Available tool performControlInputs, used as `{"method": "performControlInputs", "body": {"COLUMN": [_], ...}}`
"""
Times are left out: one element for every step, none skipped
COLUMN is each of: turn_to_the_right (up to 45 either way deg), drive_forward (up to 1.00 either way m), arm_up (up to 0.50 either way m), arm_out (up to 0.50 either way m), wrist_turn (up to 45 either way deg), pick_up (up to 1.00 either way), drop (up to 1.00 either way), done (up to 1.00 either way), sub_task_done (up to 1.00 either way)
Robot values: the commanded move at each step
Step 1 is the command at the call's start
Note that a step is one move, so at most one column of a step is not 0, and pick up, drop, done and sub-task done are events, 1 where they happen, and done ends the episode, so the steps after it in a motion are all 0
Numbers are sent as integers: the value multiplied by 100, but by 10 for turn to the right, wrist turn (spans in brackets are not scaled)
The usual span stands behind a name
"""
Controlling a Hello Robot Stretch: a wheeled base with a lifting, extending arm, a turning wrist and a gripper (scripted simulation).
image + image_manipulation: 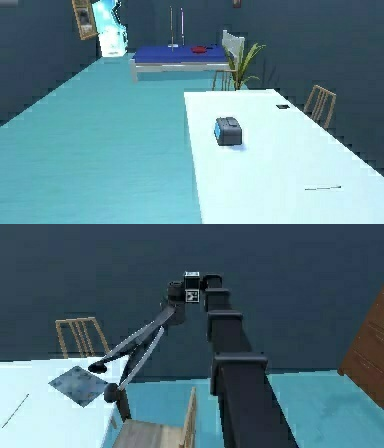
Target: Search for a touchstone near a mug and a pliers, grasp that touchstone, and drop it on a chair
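The tabletop (pixel 260 160) is running off the forward view's bottom and right edges, and its far side is hiding the lower part of a wooden chair (pixel 320 103). A dark speck (pixel 283 106) and a thin dark line (pixel 322 187) on it are showing too small to name. In the arm side view the arm (pixel 240 374) and a pale chair (pixel 160 429) are being cut by the bottom edge. The pincer (pixel 110 379) is overlapping a flat grey shape (pixel 78 384), so whether it is holding anything cannot be told.
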Motion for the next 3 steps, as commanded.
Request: {"method": "performControlInputs", "body": {"turn_to_the_right": [0, 0, 0], "drive_forward": [0, 0, 0], "arm_up": [0, 0, -42], "arm_out": [0, 0, 0], "wrist_turn": [450, 270, 0], "pick_up": [0, 0, 0], "drop": [0, 0, 0], "done": [0, 0, 0], "sub_task_done": [0, 0, 0]}}
